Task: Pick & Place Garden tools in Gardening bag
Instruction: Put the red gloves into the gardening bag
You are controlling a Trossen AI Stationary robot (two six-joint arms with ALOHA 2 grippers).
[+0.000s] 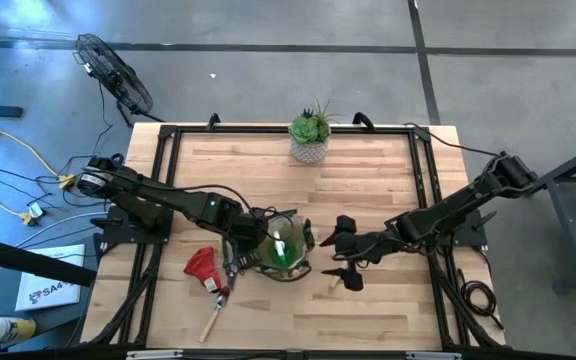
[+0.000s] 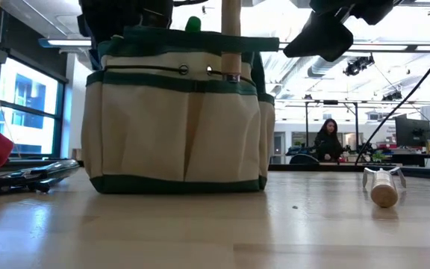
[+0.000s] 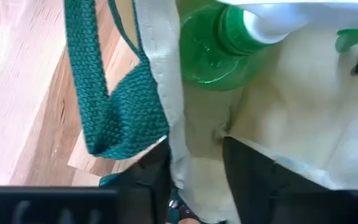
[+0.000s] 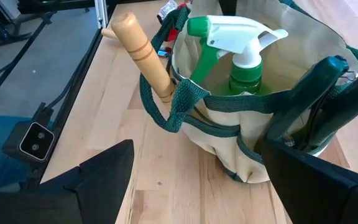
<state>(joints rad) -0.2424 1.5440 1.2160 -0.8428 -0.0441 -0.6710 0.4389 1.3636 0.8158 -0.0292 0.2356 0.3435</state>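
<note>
The gardening bag (image 1: 286, 246) stands upright on the table's middle. It holds the green spray bottle (image 4: 241, 59). A wooden-handled tool (image 4: 143, 53) and dark-handled shears (image 4: 316, 93) stick up from its side pockets. My left gripper (image 1: 240, 250) is at the bag's left rim, partly open around the wall. My right gripper (image 1: 332, 252) is open and empty just right of the bag, above the table. A red glove (image 1: 201, 264), dark pruners (image 2: 28, 175) and a wooden-handled tool (image 1: 213, 316) lie left of the bag. Another wooden-handled tool (image 1: 339, 284) lies by my right gripper. My left gripper's fingers are apart around the bag's cloth wall just below the rim (image 3: 194, 168), on its left side. One finger (image 3: 253, 180) is inside the bag and one finger (image 3: 145, 183) outside. The fingers come from above, pointing down. The bag's base stays on the table.
A green succulent in a white pot (image 1: 310, 133) stands at the table's far edge. A loop handle (image 3: 107, 106) hangs over the bag's outside by my left fingers. Bare wood lies near and right of the bag. A person (image 2: 328, 140) sits in the room behind.
</note>
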